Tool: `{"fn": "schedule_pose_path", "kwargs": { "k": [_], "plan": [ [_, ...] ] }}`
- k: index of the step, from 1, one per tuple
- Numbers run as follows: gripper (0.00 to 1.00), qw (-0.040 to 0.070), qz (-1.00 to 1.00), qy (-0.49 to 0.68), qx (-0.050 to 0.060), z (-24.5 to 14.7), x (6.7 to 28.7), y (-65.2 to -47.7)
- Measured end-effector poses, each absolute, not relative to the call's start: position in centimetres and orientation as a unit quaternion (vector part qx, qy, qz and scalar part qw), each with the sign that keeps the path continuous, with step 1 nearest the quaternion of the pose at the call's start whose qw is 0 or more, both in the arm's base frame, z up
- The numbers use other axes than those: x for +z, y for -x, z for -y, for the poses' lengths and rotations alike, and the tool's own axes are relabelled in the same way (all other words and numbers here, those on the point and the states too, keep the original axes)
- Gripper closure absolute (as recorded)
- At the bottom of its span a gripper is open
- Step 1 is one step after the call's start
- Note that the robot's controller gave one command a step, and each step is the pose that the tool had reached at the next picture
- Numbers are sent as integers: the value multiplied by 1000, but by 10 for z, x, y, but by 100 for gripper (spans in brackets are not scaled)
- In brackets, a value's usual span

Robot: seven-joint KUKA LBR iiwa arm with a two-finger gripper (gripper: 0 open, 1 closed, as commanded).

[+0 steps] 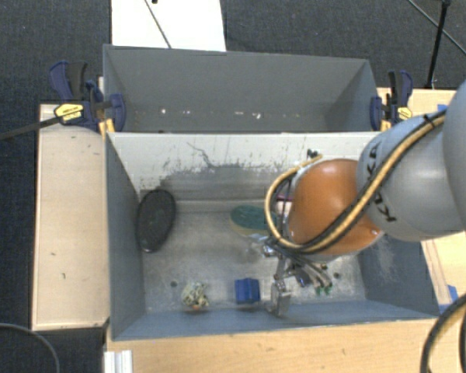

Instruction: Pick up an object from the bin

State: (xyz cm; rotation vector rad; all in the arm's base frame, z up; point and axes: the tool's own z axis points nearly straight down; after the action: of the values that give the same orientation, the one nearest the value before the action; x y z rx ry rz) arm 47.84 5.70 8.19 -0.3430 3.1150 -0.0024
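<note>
My gripper [278,300] is low in the bin near the front wall, right of the middle, its metal fingers pointing down at the floor. A small blue block [247,290] lies just to its left, apart from the fingers. Some small green and dark bits [323,287] lie just right of the gripper. A teal round thing [248,217] sits behind the gripper, partly hidden by the orange cover. Nothing shows between the fingers.
A dark grey oval thing [155,218] leans at the left wall. A small crumpled pale thing [194,295] lies near the front left. The arm with its orange cover and cables fills the bin's right side.
</note>
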Motion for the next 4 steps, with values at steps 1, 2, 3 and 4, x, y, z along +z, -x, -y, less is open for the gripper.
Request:
{"fn": "schedule_pose_path", "kwargs": {
  "k": [1,2,3,4],
  "plan": [
    [0,3,-981,191,1,-122,129,-484],
    [0,0,-981,196,0,-74,85,-480],
    [0,5,-887,463,0,-101,72,-479],
    [100,2,-888,459,0,-100,72,-478]
  ]
}}
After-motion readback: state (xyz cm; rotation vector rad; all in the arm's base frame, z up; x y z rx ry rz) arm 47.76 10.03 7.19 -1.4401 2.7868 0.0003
